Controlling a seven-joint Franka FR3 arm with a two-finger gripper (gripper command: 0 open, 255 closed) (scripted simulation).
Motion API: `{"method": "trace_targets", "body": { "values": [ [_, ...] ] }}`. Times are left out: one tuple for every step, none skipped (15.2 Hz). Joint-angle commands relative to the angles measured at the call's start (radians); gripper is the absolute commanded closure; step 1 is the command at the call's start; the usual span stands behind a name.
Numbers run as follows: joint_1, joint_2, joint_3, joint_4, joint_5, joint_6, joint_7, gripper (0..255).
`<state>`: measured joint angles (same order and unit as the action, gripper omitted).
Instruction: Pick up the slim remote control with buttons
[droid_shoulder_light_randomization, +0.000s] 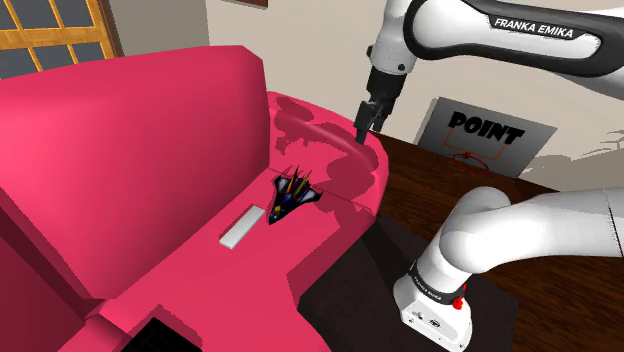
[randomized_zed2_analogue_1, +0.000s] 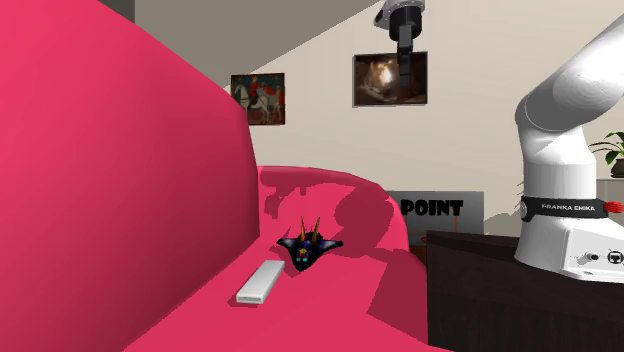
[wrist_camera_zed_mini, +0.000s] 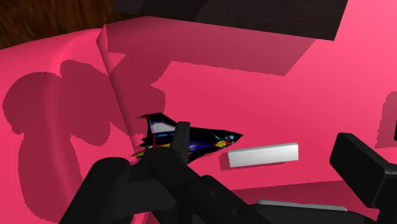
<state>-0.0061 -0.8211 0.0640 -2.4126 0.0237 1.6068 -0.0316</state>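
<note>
The remote (droid_shoulder_light_randomization: 242, 227) is a slim, plain light-grey slab lying flat on the seat of a pink sofa (droid_shoulder_light_randomization: 150, 150); no buttons are drawn on it. It also lies on the seat in the second exterior view (randomized_zed2_analogue_1: 260, 283). My black gripper (droid_shoulder_light_randomization: 366, 120) hangs high above the sofa's armrest, well up and to the shoulder view's right of the remote, and stands near the top of the second exterior view (randomized_zed2_analogue_1: 405, 85). In the wrist view the gripper (wrist_camera_zed_mini: 264, 135) is open, its fingers wide apart and holding nothing, with the remote (wrist_camera_zed_mini: 264, 155) far below between them.
A black toy jet (droid_shoulder_light_randomization: 290, 195) with coloured spikes lies just beyond the remote's far end. The sofa's backrest (randomized_zed2_analogue_1: 120, 180) rises beside both. A dark wooden surface (droid_shoulder_light_randomization: 450, 190) and a "POINT" sign (droid_shoulder_light_randomization: 485, 135) lie past the armrest (droid_shoulder_light_randomization: 345, 150).
</note>
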Motion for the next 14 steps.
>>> {"method": "trace_targets", "body": {
  "values": [
    [0.0, 0.0, 0.0, 0.0, 0.0, 0.0, 0.0, 0],
    [-0.003, 0.01, 0.019, -0.02, 0.013, 0.029, 0.036, 0],
    [-0.006, 0.021, 0.038, -0.038, 0.026, 0.059, 0.072, 0],
    [-0.009, 0.035, 0.057, -0.055, 0.039, 0.09, 0.107, 0],
    [-0.012, 0.05, 0.077, -0.07, 0.051, 0.121, 0.142, 0],
    [-0.015, 0.068, 0.096, -0.084, 0.063, 0.153, 0.178, 0],
    [-0.018, 0.088, 0.115, -0.095, 0.074, 0.185, 0.213, 0],
    [-0.021, 0.11, 0.135, -0.106, 0.085, 0.217, 0.248, 0],
    [-0.025, 0.134, 0.155, -0.114, 0.095, 0.25, 0.283, 0],
    [-0.03, 0.16, 0.174, -0.121, 0.104, 0.283, 0.319, 0],
    [-0.034, 0.187, 0.194, -0.125, 0.112, 0.317, 0.354, 0],
    [-0.039, 0.217, 0.214, -0.129, 0.119, 0.35, 0.389, 0],
    [-0.045, 0.249, 0.233, -0.13, 0.124, 0.384, 0.425, 0],
    [-0.052, 0.282, 0.253, -0.13, 0.128, 0.417, 0.461, 0]
  ]
}}
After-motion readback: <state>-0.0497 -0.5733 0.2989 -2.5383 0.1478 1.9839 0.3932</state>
